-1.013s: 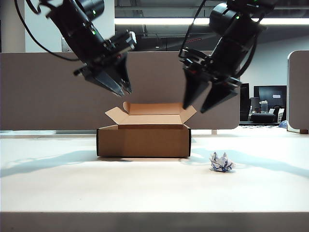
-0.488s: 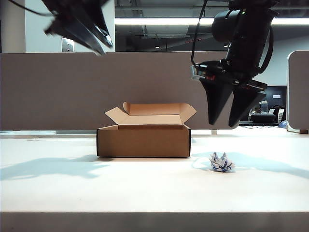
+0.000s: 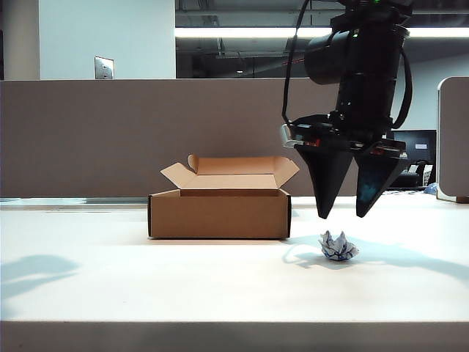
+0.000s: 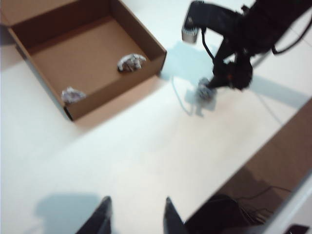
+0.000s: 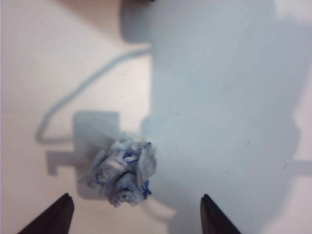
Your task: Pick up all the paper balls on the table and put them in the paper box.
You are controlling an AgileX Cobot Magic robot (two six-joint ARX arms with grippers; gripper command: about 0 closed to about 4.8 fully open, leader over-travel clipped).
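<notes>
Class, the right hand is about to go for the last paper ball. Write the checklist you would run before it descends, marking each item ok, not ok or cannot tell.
1. Right hand open, fingers apart: ok.
2. Last paper ball on the table, below the right hand and between its fingertips in the right wrist view: ok.
3. Ball exactly centred between the fingers: cannot tell.
4. Paper box open, lid back: ok.
5. Two paper balls already inside the box: ok.
6. Left hand high above the table, away from the ball: ok.
</notes>
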